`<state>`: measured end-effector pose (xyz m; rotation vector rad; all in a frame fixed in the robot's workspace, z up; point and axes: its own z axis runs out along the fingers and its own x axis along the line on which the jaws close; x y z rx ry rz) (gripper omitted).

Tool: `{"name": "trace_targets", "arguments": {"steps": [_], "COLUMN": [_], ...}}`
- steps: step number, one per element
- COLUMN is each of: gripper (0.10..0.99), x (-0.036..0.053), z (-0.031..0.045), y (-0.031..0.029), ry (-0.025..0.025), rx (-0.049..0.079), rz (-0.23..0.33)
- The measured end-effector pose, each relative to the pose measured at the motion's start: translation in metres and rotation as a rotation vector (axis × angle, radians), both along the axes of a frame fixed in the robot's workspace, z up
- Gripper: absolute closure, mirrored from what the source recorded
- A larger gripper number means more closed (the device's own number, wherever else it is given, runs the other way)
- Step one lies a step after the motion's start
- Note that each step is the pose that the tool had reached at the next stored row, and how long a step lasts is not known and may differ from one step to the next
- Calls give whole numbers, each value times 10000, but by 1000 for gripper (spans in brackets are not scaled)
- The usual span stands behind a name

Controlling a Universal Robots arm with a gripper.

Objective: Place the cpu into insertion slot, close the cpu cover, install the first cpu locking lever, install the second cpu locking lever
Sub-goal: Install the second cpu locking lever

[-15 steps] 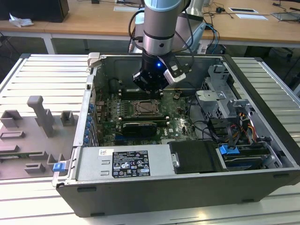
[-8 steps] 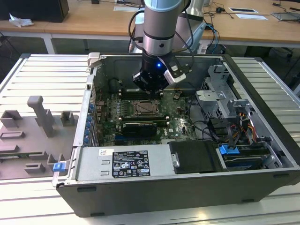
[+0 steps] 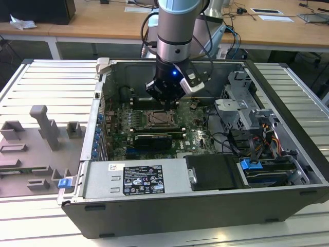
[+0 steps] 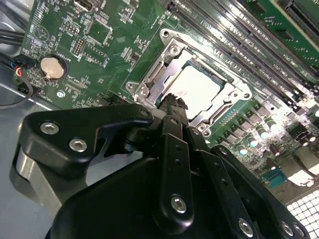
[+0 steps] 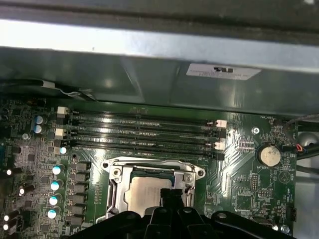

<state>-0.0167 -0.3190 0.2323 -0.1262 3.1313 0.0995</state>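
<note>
- Right now your gripper (image 3: pixel 165 99) hangs inside the open computer case (image 3: pixel 288 154), just above the motherboard (image 3: pixel 193 138) and close over the socket area.
- You see the gripper (image 4: pixel 173 102) in the second wrist view with its fingertips drawn together into one narrow tip, nothing between them; that tip sits at the near edge of the cpu cover (image 4: pixel 149 79).
- You find the cpu (image 4: pixel 197 87) already seated in the insertion slot (image 4: pixel 227 107), its pale metal top showing through the cover's cut-out centre.
- You see the cpu cover lying flat over the slot, framing the chip on all sides.
- You can check the same in the first wrist view: the cpu (image 5: pixel 144 191) lies inside the cpu cover (image 5: pixel 114 172), with the closed gripper (image 5: pixel 172 194) tip at its edge.
- You cannot tell from these views how the locking levers stand.
- You find the memory slots (image 5: pixel 144 132) running beside the socket, between it and the case wall.
- You see a coin cell battery (image 5: pixel 269 155) on the board, well apart from the socket.
- You have the case resting on a slatted metal table (image 3: pixel 46 87), with grey fixture blocks (image 3: pixel 43 128) at the exterior view's left.
</note>
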Motion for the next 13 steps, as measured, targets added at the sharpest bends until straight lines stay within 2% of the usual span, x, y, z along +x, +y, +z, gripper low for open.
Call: {"name": "trace_targets", "arguments": {"steps": [2, 7, 13], "gripper": [980, 980, 980], "x": [0, 0, 0], "z": [0, 10, 131], "y": [-25, -34, -35], "ry": [0, 0, 0], "rx": [0, -1, 1], "rz": [-1, -1, 0]}}
